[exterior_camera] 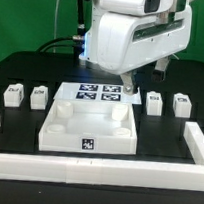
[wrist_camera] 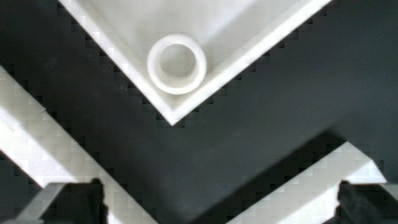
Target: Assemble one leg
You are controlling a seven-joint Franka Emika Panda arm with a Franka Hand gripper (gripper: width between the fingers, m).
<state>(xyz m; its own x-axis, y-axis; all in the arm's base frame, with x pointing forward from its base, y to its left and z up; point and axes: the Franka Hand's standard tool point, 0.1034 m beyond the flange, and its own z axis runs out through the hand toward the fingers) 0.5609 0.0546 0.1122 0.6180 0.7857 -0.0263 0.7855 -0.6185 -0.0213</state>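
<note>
Empty fingers (wrist_camera: pixel 68 205) spread over tray (exterior_camera: pixel 67 139) corner socket (wrist_camera: pixel 175 62) (they show below gripper body (exterior_camera: pixel 131 37) in exterior view); legs (exterior_camera: pixel 37 94) flank marker board (exterior_camera: pixel 98 93).

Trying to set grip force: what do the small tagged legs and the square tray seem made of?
The legs look like hard matte white plastic: blocky, crisp edges, printed tags. The tray seems the same rigid white plastic, smooth, faintly glossy; its round socket looks cleanly moulded. Painted wood cannot be excluded.
</note>
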